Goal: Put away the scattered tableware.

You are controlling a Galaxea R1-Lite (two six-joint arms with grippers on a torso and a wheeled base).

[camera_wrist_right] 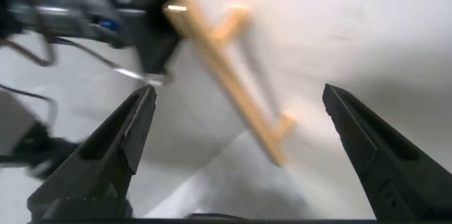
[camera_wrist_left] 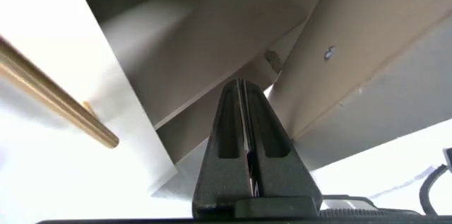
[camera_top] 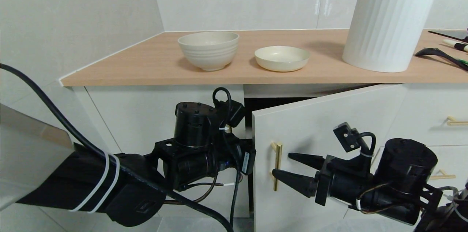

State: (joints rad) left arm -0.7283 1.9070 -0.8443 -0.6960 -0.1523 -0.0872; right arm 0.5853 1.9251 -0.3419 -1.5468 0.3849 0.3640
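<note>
Wood-topped bench (camera_top: 146,64), pale laminate, set into a tiled corner, with white cabinet fronts below.

Item 1: bowl (camera_top: 208,49), cream, ribbed wall, upright on the left part of the bench.
Item 2: dish (camera_top: 282,58), cream, shallow, upright, to the right of the bowl, near it but apart.
Item 3: ribbed container (camera_top: 391,19), white, tall, cylindrical, standing further right, well apart from the dish.
Item 4: dark utensils (camera_top: 440,53), lying at the far right of the bench, too cut off to tell their kinds.

Cabinet door (camera_top: 329,122), white, below the dish, swung partly open. It is hinged on the right, and the dark interior shows at the free edge.
Brass handle (camera_top: 276,166), a vertical bar near that free edge.
Drawer fronts (camera_top: 431,115), further right, with similar brass pulls.

Left end effector (camera_wrist_left: 241,90): fingers pressed together, gripping nothing, pointed into the gap between the door's free edge and the cabinet frame. In the head view the left arm sits low before the neighbouring cabinet front, with its wrist at that gap.

Right end effector (camera_top: 282,165): fingers spread apart, one above the other, level with the handle on the door's outer face, tips just beside the bar. In the right wrist view the bar lies between the two fingers; contact cannot be told.
</note>
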